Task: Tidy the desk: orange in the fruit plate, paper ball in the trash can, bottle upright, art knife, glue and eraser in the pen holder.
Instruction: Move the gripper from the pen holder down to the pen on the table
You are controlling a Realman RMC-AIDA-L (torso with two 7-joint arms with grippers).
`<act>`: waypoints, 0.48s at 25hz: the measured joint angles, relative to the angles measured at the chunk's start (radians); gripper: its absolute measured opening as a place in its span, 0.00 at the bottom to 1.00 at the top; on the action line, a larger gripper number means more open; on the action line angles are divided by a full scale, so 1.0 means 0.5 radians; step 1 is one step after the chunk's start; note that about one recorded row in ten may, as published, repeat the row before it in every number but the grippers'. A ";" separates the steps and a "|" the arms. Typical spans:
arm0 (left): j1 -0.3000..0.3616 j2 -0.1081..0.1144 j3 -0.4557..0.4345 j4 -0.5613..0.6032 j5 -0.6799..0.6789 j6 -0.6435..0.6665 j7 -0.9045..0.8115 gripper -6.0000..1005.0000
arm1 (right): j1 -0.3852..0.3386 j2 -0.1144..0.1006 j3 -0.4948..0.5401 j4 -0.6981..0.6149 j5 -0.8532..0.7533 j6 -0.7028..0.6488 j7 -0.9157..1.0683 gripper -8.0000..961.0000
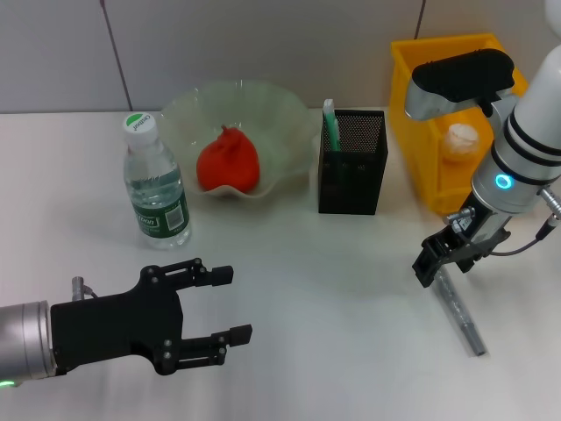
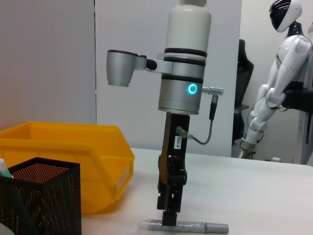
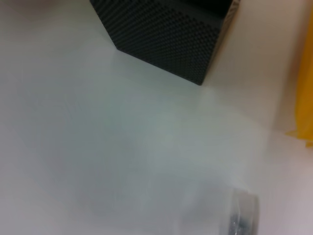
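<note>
Item: art knife [image 1: 462, 314], grey, slim, lying flat on the counter [image 1: 333, 289] at lower right of the head view. Long axis runs from just under the right pincer [image 1: 436, 256] down and rightward toward the frame's lower right corner.

Right pincer: lowered directly over the knife's upper end. In the left wrist view the right pincer [image 2: 168, 215] hangs vertical, tips at the knife's [image 2: 183, 226] barrel, near its left-hand end. Whether the fingers have clenched on it or stand apart, cannot tell; contact looks likely but is not certain.

Left pincer [image 1: 223, 304]: lower left of the head view, released, fingers spread, holding nothing, well apart from the knife. Right arm is plainly the nearer.

Destination: pen holder [image 1: 352, 162], black mesh, upper centre, up and left of the knife; a green-and-white item already stands in it.

Also present: bottle [image 1: 156, 182] upright, orange [image 1: 229, 161] in fruit plate [image 1: 289, 123], yellow trash can [image 1: 412, 132] at upper right.
</note>
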 joint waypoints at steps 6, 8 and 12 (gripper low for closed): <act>0.000 -0.001 0.000 -0.009 0.000 -0.006 0.020 0.75 | 0.005 0.002 0.000 0.040 0.001 0.043 -0.007 0.65; 0.000 -0.001 0.000 -0.009 0.000 -0.007 0.021 0.75 | 0.016 0.003 0.000 0.092 0.002 0.074 -0.014 0.65; 0.000 -0.001 0.000 -0.013 0.000 -0.011 0.021 0.75 | 0.024 0.003 -0.015 0.124 0.034 0.104 -0.019 0.65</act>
